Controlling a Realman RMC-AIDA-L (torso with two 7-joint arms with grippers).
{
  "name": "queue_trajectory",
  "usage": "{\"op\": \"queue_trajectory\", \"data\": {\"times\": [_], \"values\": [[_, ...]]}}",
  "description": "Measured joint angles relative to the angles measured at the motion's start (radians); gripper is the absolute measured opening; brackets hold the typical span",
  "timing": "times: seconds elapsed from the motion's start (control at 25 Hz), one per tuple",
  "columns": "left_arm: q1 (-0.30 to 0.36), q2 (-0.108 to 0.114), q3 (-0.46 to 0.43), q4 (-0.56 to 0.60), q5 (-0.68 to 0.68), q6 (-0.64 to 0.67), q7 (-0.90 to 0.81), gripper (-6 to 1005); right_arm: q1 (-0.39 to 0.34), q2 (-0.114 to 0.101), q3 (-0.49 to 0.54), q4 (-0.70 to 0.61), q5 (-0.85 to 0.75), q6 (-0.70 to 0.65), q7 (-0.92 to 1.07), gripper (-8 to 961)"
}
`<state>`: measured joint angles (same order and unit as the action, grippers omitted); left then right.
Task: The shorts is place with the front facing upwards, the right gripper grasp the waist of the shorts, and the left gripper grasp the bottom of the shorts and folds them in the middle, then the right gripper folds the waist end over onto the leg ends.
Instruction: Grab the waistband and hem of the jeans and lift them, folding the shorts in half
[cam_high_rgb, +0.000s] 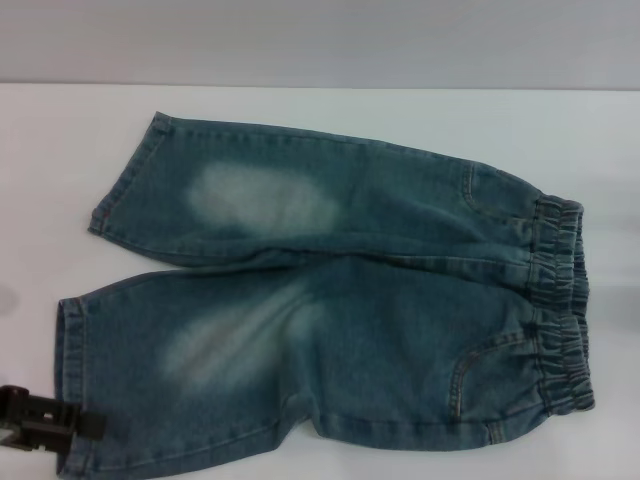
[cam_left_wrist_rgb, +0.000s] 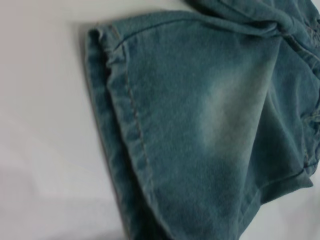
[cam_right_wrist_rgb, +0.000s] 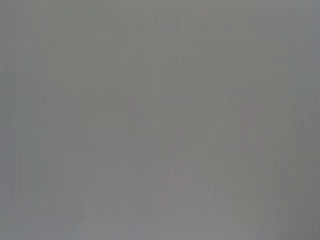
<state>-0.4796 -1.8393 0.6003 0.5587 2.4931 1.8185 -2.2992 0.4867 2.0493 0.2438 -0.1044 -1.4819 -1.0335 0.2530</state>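
Fingers of the left gripper (cam_high_rgb: 85, 424) show as one black blocky tip at the lower left of the head view, pointing toward the near leg hem and reaching its edge. They stand wide open, with no cloth seen between them; whether they touch the denim cannot be told. Only the tip of this gripper is in view; its wrist is cut off by the frame edge.

Right gripper: not seen in any view. Right wrist view gives only a plain grey surface.

Shorts (cam_high_rgb: 330, 320) lie flat on the white counter (cam_high_rgb: 320, 110), front side up, spread sideways across the head view. Waist of the shorts (cam_high_rgb: 562, 300) is at the robot's right, gathered and darker. Bottom of the shorts (cam_high_rgb: 70, 340) is at the robot's left, as two hems: the far leg hem (cam_high_rgb: 125, 180) angled up and away, the near leg hem lower and closer to the robot. The legs diverge, with a wedge of counter between the hems. Pale faded patches mark both thighs. Curved front pockets sit beside the waistband, orange stitching visible.

Left wrist view: the near leg hem (cam_left_wrist_rgb: 117, 130) seen close up, its stitched edge lying on the counter (cam_left_wrist_rgb: 40, 125), a faded patch behind it.
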Motion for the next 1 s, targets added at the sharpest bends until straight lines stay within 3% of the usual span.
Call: {"op": "queue_trajectory", "data": {"times": [1.0], "values": [[0.034, 0.003, 0.002, -0.016, 0.003, -0.004, -0.001, 826, 0.01, -0.002, -0.005, 0.003, -0.001, 0.003, 0.006, 601]]}}
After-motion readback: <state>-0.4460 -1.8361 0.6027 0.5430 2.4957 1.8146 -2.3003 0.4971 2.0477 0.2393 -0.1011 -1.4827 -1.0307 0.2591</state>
